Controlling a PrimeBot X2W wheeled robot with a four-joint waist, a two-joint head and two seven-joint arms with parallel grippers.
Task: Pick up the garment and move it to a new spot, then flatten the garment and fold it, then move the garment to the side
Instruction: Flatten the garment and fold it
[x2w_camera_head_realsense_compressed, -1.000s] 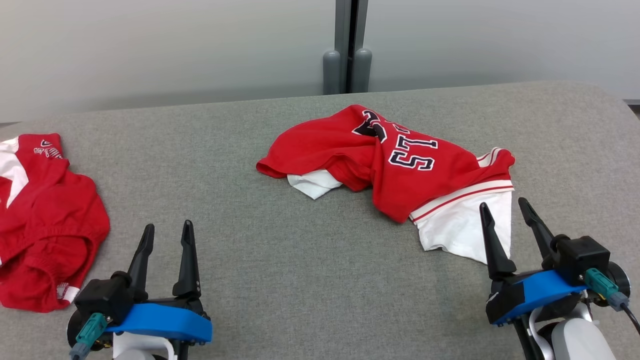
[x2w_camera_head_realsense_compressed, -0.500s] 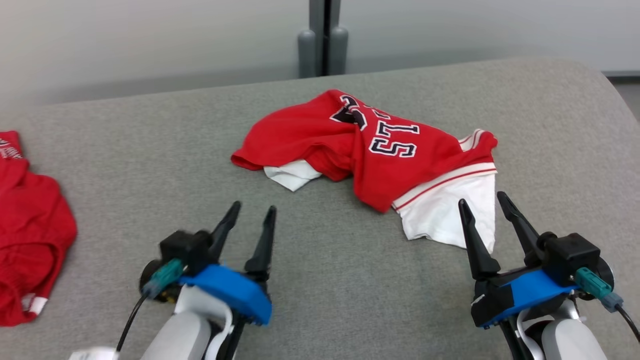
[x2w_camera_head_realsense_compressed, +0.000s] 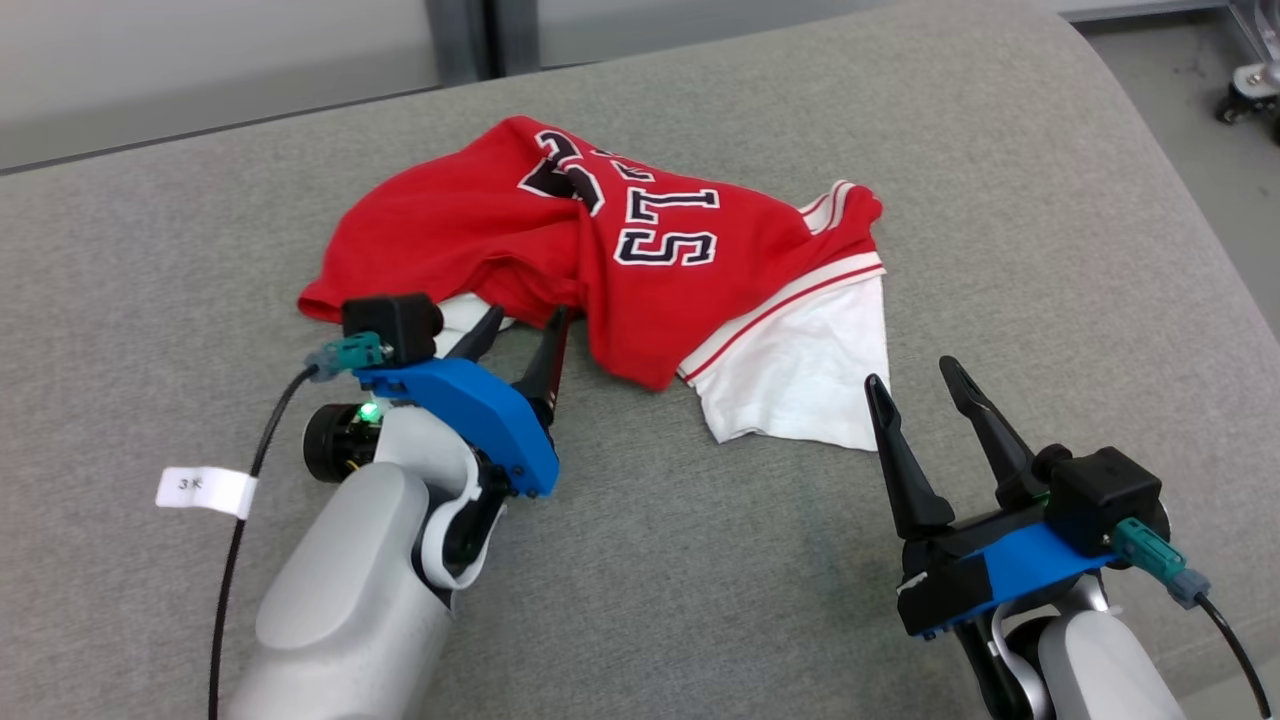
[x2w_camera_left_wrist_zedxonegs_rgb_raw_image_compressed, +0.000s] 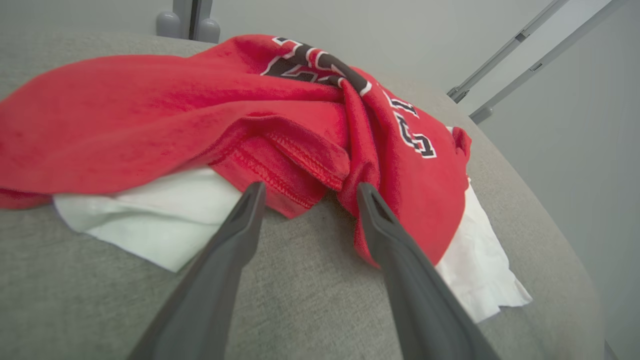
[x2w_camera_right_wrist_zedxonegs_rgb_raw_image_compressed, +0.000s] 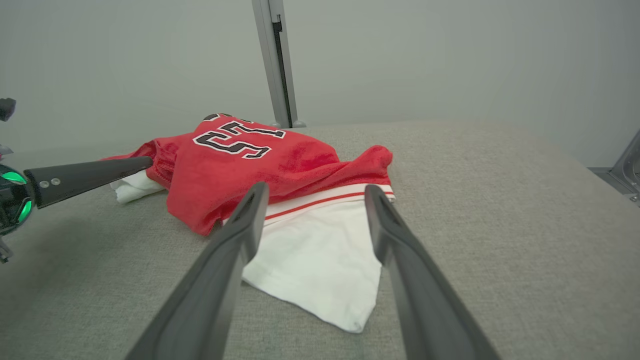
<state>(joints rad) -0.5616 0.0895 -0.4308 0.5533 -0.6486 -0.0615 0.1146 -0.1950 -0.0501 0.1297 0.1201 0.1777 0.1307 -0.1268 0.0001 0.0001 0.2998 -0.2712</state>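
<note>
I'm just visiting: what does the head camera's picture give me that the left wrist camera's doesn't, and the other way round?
Head view's own: the left arm's pale forearm, a white tag on its cable, and the right gripper, jaws open, near a corner of the white cloth. Left wrist view's own: the stitching of the red hem, close up between the left fingers. Shared: the red numbered jersey, the white cloth and the grey padded surface.

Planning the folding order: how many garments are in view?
1: the red-and-white jersey, crumpled on the grey surface by the left gripper. Others may be out of frame.
</note>
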